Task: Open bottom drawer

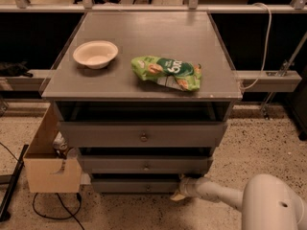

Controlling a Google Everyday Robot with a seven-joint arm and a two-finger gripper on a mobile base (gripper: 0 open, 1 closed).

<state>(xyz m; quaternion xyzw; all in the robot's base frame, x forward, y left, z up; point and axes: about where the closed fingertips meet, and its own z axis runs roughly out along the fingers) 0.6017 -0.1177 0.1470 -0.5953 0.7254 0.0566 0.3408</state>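
Observation:
The bottom drawer (pixel 134 185) is the thinnest dark grey front, lowest of three, with a small round knob (pixel 147 187) at its centre. It sits set back under the middle drawer (pixel 144 165), which is under the tallest top drawer (pixel 142 134). My white arm (pixel 225 195) reaches in from the lower right. My gripper (pixel 180 190) is at the right end of the bottom drawer's front, close to the floor and well right of the knob.
On the cabinet top (pixel 144 87) lie a white bowl (pixel 95 53) and a green snack bag (pixel 166 73). A cardboard box (pixel 50 164) with items stands against the cabinet's left side. A black cable (pixel 45 210) runs over the speckled floor.

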